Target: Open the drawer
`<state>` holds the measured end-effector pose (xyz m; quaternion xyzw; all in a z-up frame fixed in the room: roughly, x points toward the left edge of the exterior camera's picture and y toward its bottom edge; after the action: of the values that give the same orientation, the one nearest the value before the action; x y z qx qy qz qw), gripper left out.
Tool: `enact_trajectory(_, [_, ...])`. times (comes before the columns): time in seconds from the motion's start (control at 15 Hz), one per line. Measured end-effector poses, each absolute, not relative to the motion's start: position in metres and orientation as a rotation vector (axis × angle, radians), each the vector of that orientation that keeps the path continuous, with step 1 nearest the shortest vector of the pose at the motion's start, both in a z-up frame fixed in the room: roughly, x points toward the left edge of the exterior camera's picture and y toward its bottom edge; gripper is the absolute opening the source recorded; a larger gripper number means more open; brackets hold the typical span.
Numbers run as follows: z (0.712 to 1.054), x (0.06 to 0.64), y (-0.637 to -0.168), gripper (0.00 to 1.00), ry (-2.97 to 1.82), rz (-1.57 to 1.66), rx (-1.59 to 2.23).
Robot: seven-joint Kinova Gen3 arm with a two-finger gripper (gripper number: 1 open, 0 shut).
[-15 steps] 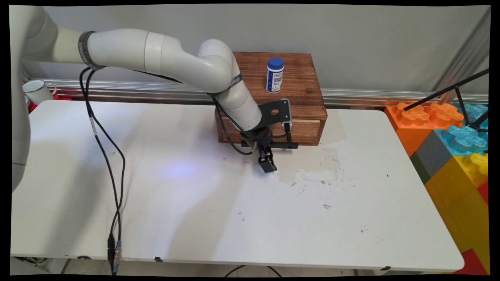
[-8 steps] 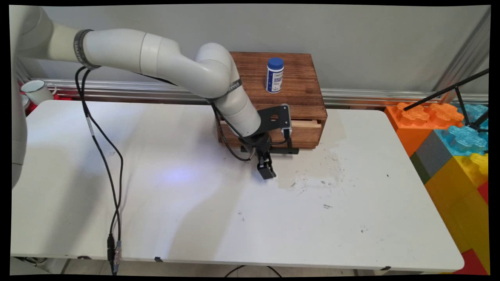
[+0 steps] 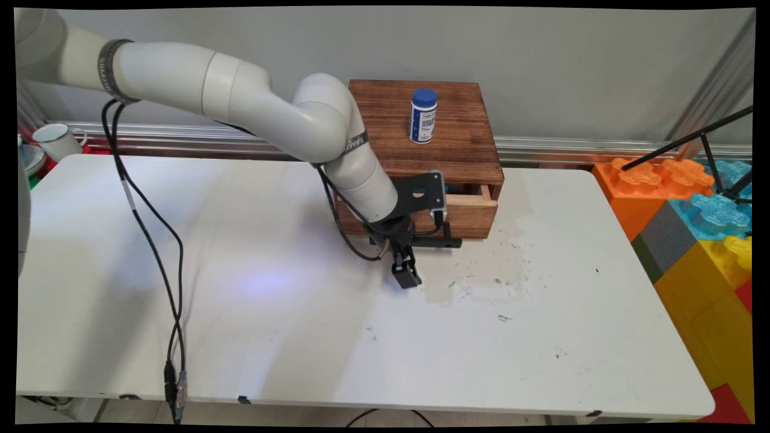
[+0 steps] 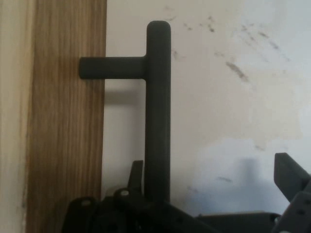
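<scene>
Hooking the black drawer handle, the gripper sits low at the wooden box.
One finger touches the bar, the other well apart: fingers spread; drawer slightly out; blue-capped bottle on top.

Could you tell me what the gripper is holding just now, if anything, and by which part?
Nothing is clamped: the gripper is open, and the bar of the drawer handle stands between its fingers, close beside one.
</scene>
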<state>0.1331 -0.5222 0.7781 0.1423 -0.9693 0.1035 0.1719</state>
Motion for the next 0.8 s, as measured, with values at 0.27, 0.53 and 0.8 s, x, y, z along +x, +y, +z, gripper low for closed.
enact_trajectory(0.27, [0.784, 0.130, -0.499, 1.00, -2.748, 0.287, 0.403])
enact_trajectory(0.53, [0.788, 0.128, -0.474, 1.00, -2.746, 0.281, 0.388])
enact_trajectory(0.8, [0.792, 0.125, -0.444, 1.00, -2.745, 0.273, 0.364])
